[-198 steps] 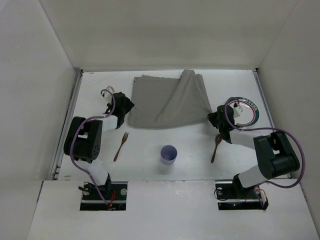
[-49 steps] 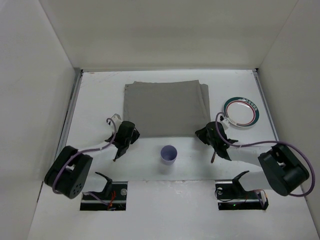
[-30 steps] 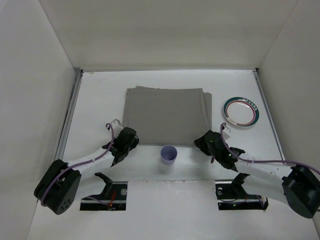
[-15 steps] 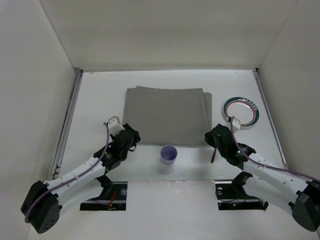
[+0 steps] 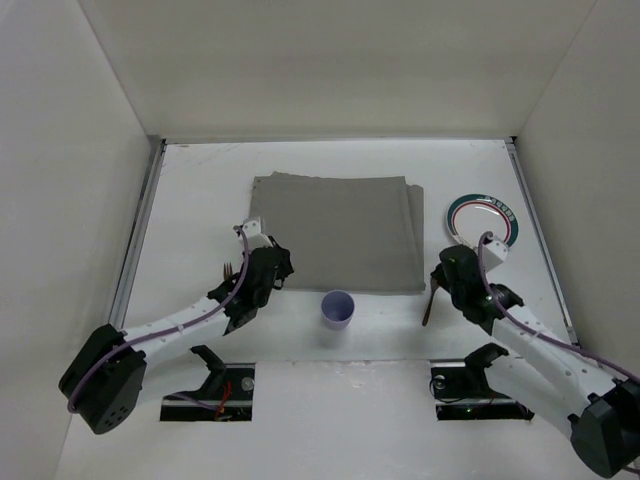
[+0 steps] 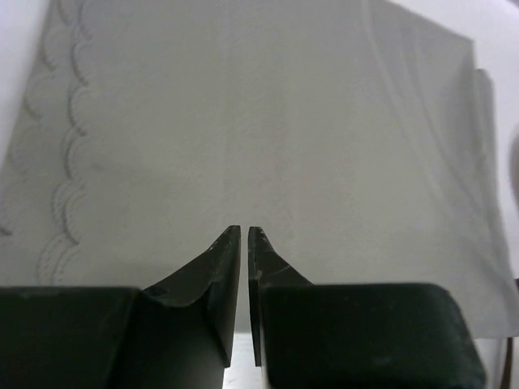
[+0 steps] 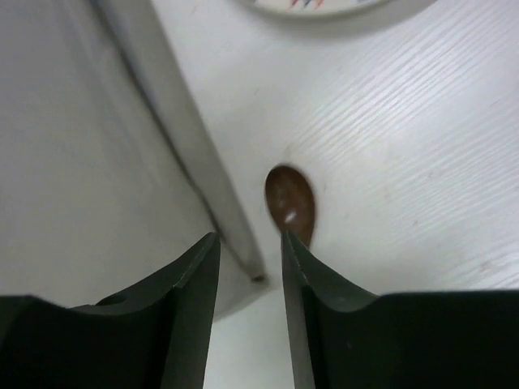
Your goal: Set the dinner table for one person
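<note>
We've got a grey cloth mat (image 5: 335,232) spread flat, a purple cup (image 5: 338,308) upright just off its near edge, a brown spoon (image 7: 289,203) by its right corner, a green-rimmed plate (image 5: 483,220) beyond, and a fork (image 5: 227,268) at left.

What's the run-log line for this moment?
mat: flat | left fingers: shut, empty, mat's near edge | right fingers: open, over spoon | cup, plate: off mat

arms (image 5: 180,322): white links, black joints | cables (image 5: 243,265): purple | tool fingers (image 6: 217,279): black, tapered
</note>
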Available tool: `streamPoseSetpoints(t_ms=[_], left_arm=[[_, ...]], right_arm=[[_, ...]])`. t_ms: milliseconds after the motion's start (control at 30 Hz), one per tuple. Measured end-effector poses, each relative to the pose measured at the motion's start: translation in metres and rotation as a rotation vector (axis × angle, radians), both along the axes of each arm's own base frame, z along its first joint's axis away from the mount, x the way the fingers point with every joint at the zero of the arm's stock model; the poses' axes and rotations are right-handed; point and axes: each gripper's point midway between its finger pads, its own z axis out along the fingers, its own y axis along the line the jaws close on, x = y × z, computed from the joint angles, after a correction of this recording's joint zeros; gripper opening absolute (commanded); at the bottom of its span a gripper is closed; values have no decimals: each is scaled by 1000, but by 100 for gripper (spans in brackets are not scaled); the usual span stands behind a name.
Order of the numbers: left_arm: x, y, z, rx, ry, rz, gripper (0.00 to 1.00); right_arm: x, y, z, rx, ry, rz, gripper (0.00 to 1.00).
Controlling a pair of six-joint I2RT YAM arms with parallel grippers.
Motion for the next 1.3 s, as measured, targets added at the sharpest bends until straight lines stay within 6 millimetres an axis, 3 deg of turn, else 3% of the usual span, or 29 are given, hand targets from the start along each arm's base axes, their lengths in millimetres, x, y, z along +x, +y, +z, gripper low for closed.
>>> streamPoseSetpoints(t_ms=[167,333,467,633,767,900,1033,1300], left_arm=[[3,-6,21,-38,-109,-38,10],[0,-5,17,-50,-129,-54,13],[2,-8,15,-65,-124,-62,15],[4,-11,7,-86,-97,-69,17],[4,-14,-1,-94,-71,-78,18],[4,-16,0,-112,-70,-85,19],[5,-16,1,-122,-73,-84,19],[8,-11,-2,-128,-66,-66,25]], right_arm=[[24,-49,5,57,-43,-202,59],[46,-88,5,131,-98,-353,60],[51,-114,5,162,-133,-449,62],[56,-145,-10,205,-132,-566,61],[64,-156,-32,263,-100,-601,59],[69,-159,-56,317,-55,-612,55],[81,-165,-59,359,-89,-613,49],[87,-167,-64,414,-104,-622,13]])
